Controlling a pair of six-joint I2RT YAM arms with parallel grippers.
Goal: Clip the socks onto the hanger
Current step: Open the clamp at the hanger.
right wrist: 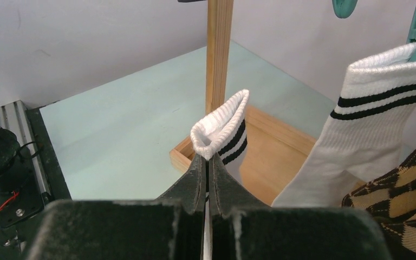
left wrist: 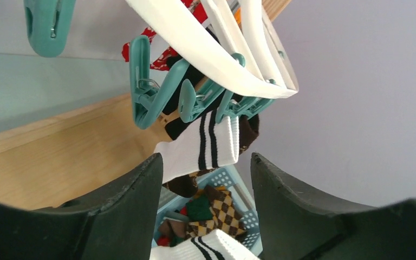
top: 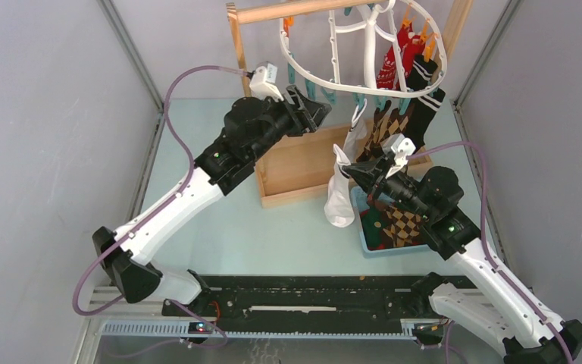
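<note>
One hanger (top: 335,53), one basket (top: 394,250) (blue), one rack (top: 295,167)

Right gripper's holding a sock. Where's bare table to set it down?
Bare table lies between the left arm, the wooden rack base and the blue basket. Another patch sits behind that arm, by the left wall. Crowded: under the hanger, where socks hang over the basket.

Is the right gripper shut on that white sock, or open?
Shut: the right gripper pinches the white striped sock by its cuff, jaws pressed together in the right wrist view.
</note>
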